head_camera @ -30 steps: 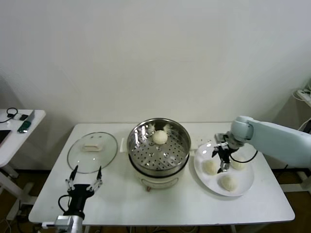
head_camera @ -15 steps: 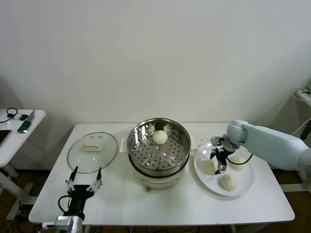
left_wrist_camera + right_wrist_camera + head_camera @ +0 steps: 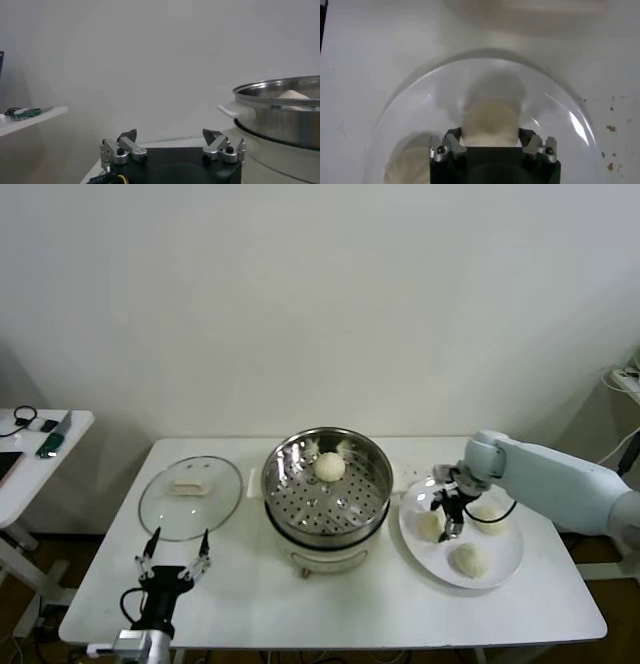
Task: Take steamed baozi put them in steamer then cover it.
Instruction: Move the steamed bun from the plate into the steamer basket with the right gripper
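Fingers of my right gripper clamp a bao mid-right; next, lift to steamer; left gripper wide open, lower left

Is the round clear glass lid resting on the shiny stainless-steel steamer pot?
No, the glass lid lies flat on the white table at the robot's left of the open steamer pot.

Right hand fingertips hidden behind baozi, steamer cut off
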{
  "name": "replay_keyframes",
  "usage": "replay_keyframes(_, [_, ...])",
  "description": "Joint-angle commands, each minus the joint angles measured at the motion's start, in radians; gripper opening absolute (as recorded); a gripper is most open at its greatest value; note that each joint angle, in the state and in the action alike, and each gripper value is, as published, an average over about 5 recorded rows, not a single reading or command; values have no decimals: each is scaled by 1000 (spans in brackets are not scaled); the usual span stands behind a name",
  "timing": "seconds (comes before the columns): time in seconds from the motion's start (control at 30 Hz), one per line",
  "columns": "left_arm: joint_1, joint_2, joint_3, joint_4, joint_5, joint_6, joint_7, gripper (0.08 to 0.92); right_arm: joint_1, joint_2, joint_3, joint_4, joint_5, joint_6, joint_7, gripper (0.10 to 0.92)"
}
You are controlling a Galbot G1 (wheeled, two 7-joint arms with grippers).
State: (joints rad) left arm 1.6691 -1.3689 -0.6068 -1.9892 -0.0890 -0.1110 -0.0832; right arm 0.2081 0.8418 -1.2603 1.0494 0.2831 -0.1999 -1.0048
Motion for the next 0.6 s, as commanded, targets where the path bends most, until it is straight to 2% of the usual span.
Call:
replay_keyframes(0.03, [3,1,0,-6,-1,0,0,823,71,-30,-21,24,72,-6,2,729])
replay_keyframes(0.3, [3,2,5,-17,-3,1,0,823,387,-74,-193,94,294,-16,-6,724])
replay_keyframes(0.6, [6,13,15,-29,-2,3,1,823,711,41,-366,104,585,-36,0,729])
